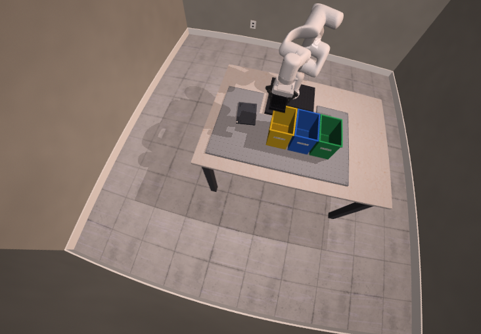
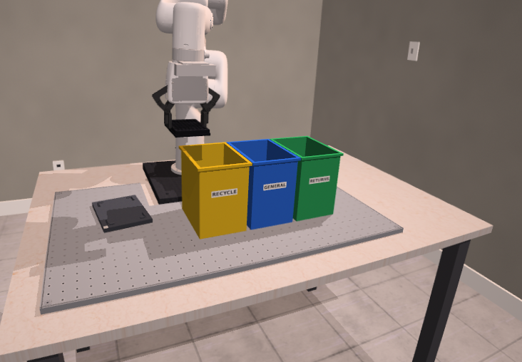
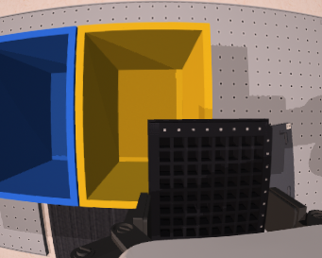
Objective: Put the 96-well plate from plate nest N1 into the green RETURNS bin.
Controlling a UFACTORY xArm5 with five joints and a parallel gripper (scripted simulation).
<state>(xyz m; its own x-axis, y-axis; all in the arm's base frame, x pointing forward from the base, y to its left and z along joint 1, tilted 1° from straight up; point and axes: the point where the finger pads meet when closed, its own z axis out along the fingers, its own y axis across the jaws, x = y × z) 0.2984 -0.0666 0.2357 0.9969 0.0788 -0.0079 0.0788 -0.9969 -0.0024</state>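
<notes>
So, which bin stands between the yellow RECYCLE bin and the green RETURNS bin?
The blue bin labelled GENERAL stands between the yellow bin and the green bin, side by side in one row. The exterior view shows it best.

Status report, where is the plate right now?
Gripper shut on 96-well plate. Plate aloft behind yellow RECYCLE bin. Blue GENERAL bin before green RETURNS bin.
</notes>
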